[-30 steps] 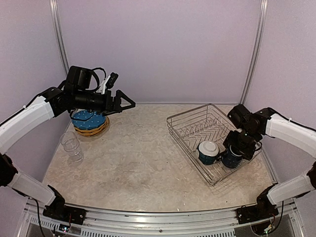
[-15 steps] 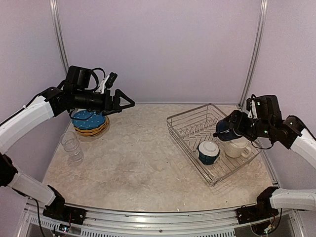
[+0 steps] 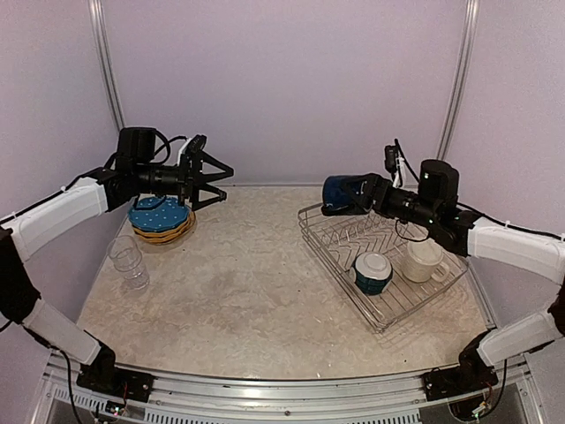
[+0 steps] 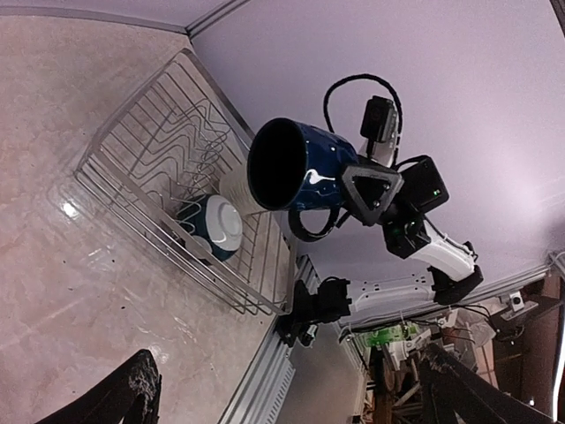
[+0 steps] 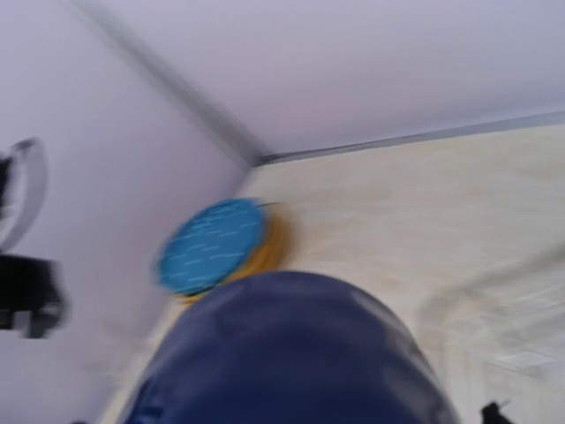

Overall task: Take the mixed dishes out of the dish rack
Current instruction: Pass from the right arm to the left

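Right side:
- Your right gripper (image 3: 357,196) was clamped across the navy mug (image 3: 340,193).
- It held the mug clear of everything, lying sideways in the air above the far left corner of the dish rack (image 3: 349,231).
- From the left wrist camera, the mug's dark mouth faced that lens and its handle hung below. One of your right fingers (image 4: 371,190) was pressed flat on the mug's side wall.
- Your right wrist view was blurred. The mug's navy body filled the lower frame, and the plate stack showed beyond it on the table.

In the rack:
- The teal bowl (image 3: 372,272) sat in the near half upside down with its white base showing.
- The cream mug (image 3: 422,261) stood upright just beside it, on the right.
- I could not tell whether the two touched.
- The row of V-shaped tines in the far half carried no plate.

Left side:
- Your left gripper (image 3: 219,183) had its jaws spread wide with nothing between them.
- It hung above the table (image 3: 247,283), pointed across toward the right arm, just right of the plate stack and not touching it.

Already on the table:
- The blue white-dotted plate (image 3: 159,212) lay on top of the orange plates (image 3: 163,233) at the far left.
- One clear glass (image 3: 128,262) stood upright nearer the arm bases, apart from the stack.
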Action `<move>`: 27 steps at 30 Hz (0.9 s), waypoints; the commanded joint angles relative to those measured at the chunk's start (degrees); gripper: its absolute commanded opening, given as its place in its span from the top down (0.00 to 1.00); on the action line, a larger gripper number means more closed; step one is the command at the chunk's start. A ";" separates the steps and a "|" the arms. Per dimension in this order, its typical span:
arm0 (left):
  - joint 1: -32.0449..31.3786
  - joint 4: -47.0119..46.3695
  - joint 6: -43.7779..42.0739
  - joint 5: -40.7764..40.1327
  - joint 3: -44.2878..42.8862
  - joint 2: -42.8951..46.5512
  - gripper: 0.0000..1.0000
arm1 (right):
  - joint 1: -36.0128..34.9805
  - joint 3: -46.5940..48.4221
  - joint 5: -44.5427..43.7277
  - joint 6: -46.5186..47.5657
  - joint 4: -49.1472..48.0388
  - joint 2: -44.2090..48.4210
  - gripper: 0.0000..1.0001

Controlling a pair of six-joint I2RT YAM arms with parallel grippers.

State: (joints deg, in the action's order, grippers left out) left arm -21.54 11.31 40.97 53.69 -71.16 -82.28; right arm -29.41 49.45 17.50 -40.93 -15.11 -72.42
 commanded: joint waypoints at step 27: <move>-3.42 -30.73 22.25 17.96 6.21 -9.89 0.40 | -15.81 23.80 16.93 -22.03 -46.07 -40.54 1.00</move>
State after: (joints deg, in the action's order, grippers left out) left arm -24.58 -16.67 62.70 70.52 -65.56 -91.35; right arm -44.38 70.98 34.61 -61.32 -52.90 -112.40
